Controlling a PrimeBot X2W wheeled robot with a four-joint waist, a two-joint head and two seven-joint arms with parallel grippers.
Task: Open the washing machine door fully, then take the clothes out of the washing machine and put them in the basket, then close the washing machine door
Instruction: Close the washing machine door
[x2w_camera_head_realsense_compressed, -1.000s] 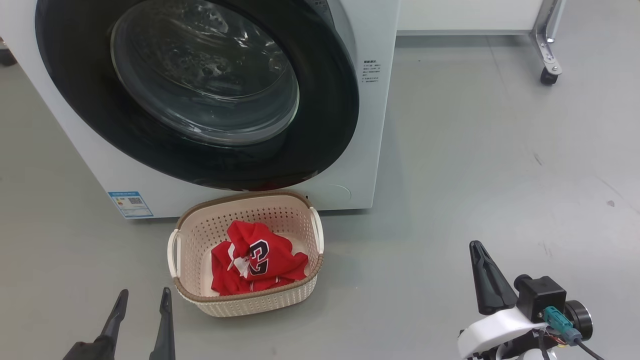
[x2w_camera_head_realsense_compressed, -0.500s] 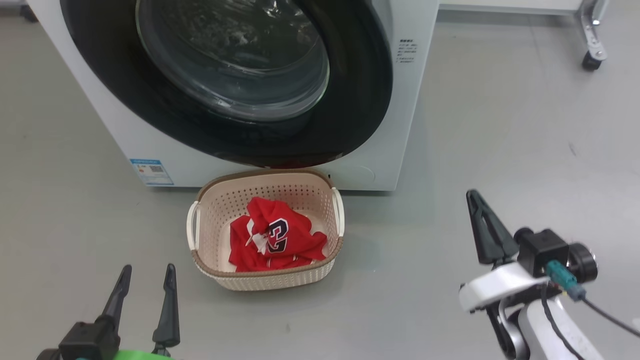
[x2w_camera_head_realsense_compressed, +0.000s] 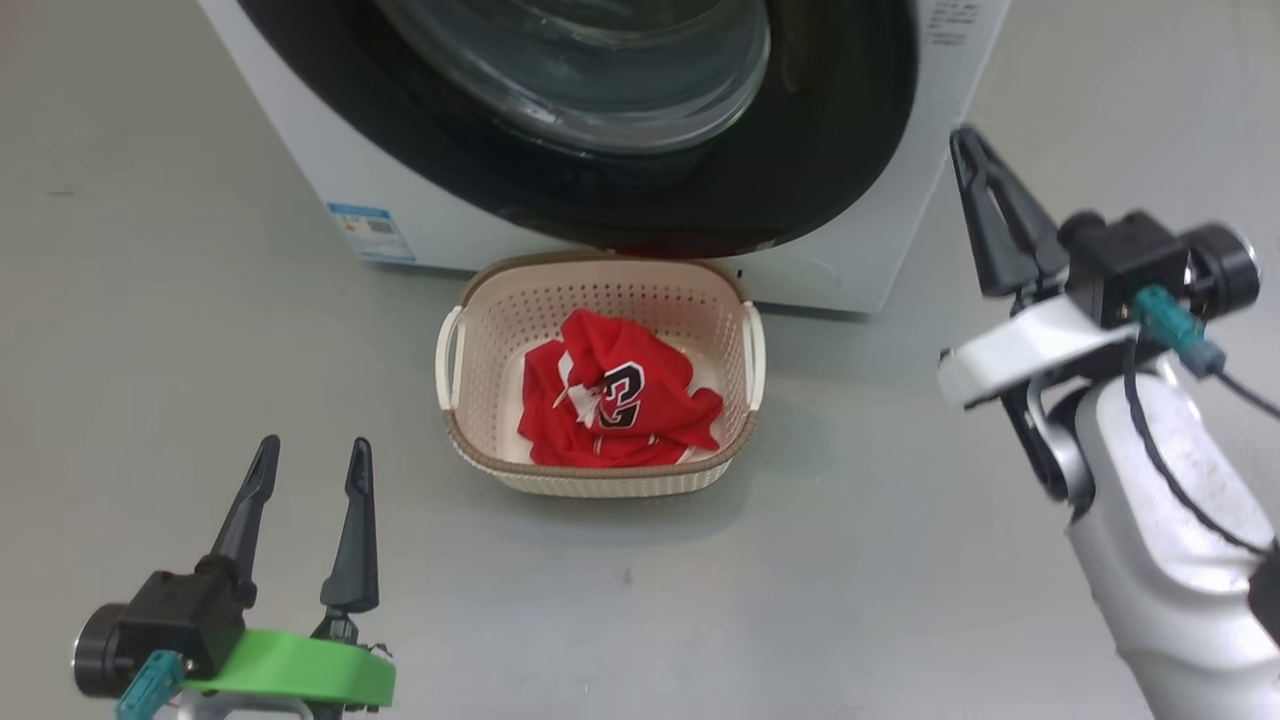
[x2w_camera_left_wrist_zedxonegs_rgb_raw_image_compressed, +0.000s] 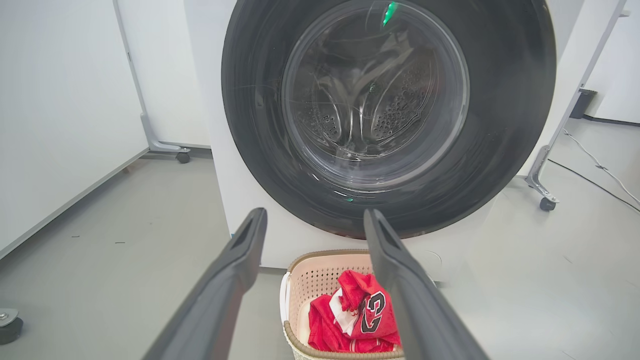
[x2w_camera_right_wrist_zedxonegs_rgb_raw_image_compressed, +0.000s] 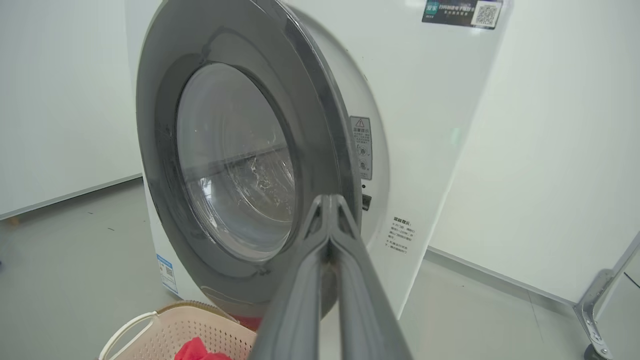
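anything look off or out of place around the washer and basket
One thing: a red sliver shows at the bottom edge of the washing machine door, just above the basket. It may be a reflection of the clothes or trapped fabric; I cannot tell. Otherwise nothing is spilled or askew.

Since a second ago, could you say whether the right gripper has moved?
Yes: the right gripper advanced from level with the basket to level with the washing machine.
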